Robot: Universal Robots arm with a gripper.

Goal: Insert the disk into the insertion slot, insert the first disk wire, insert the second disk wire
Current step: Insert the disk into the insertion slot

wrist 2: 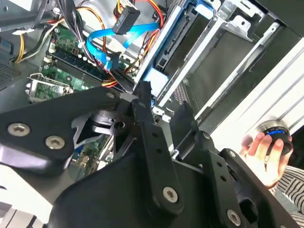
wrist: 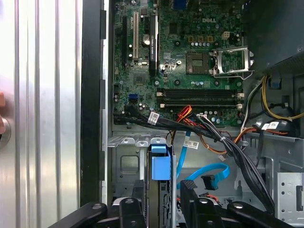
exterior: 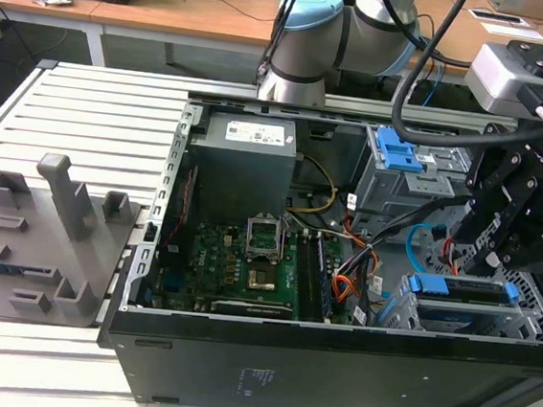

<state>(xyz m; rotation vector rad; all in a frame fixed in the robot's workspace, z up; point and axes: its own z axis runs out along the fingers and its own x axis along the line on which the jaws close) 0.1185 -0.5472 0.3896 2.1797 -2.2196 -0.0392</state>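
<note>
The disk, silver with a bright blue bracket, sits edge-up in the insertion slot, the low grey cage at the case's front corner on the exterior view's right. My black gripper hangs just above it, open. In both wrist views its fingers stand either side of the bracket, apart from it. The second disk wire, a light blue loop, lies loose beside the cage with its dark plug free. The first disk wire's black plug hangs unplugged on red and orange leads.
A taller grey cage with a blue latch stands behind the slot. The motherboard and power supply occupy the case's left half in the exterior view. A thick black cable bundle crosses near the cage. A hand holds a blue-topped device outside the case.
</note>
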